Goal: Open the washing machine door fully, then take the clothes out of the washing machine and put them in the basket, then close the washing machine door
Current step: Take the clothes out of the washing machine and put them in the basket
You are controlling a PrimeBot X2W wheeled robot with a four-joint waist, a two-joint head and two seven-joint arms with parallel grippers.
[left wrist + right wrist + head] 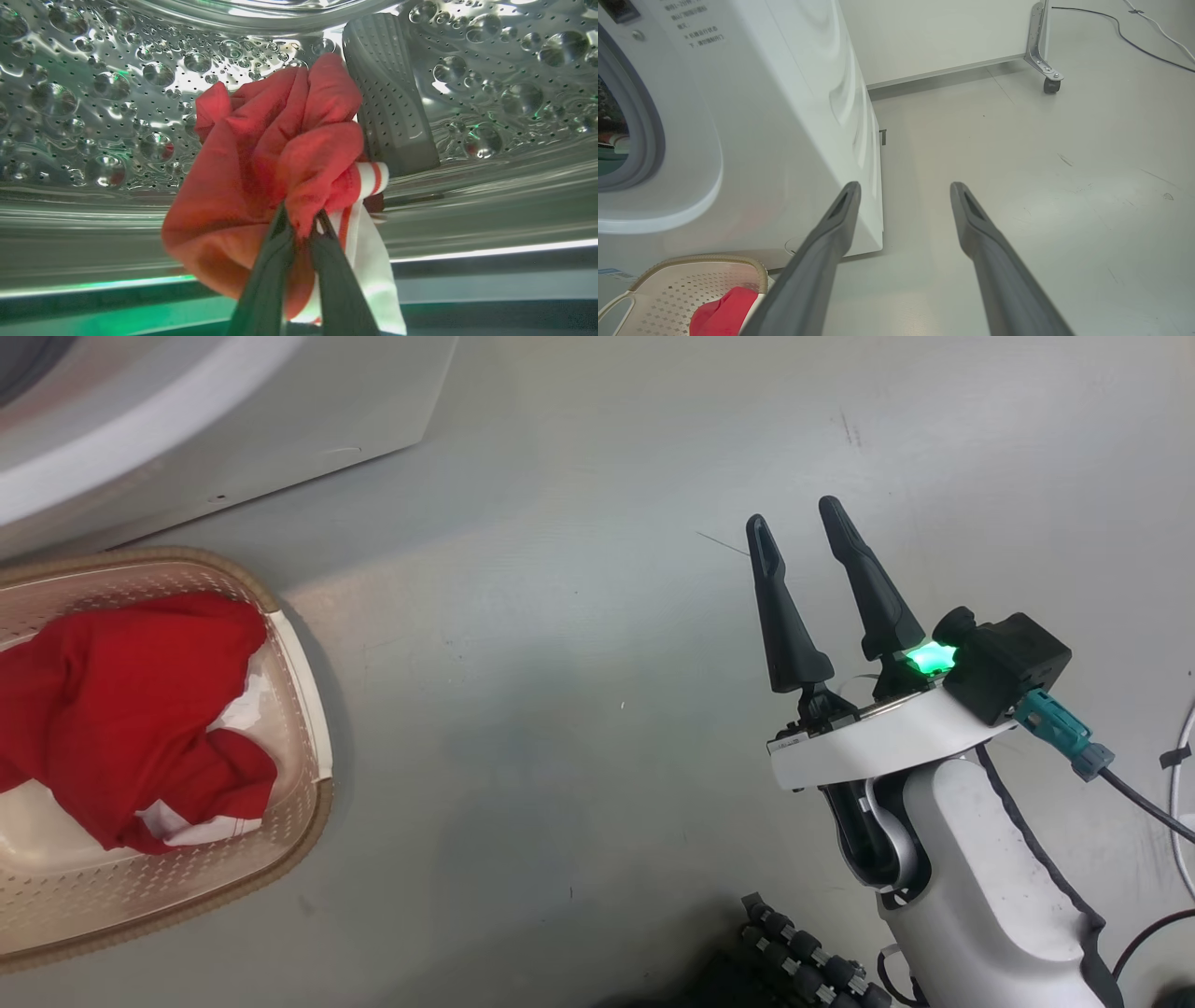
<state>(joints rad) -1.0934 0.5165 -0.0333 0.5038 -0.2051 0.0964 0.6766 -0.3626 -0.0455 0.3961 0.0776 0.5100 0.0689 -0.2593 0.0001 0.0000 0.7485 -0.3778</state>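
Inside the steel drum (93,93) of the washing machine (775,93), my left gripper (301,219) is shut on a bunched red garment (266,154) with white panel and striped trim. More red clothes (121,709) lie in the cream basket (289,840), which stands on the floor against the machine's front (140,439); the basket (668,289) and red fabric (721,312) also show in the right wrist view. My right gripper (803,523) hovers open over bare floor to the right of the basket, its fingers (831,233) empty. The washing machine door is out of view.
A grey drum paddle (387,93) stands just behind the held garment. A white panel on a caster (1049,84) sits behind the machine, and cables (1134,32) trail across the far floor. A cable also hangs off my right wrist (1148,803).
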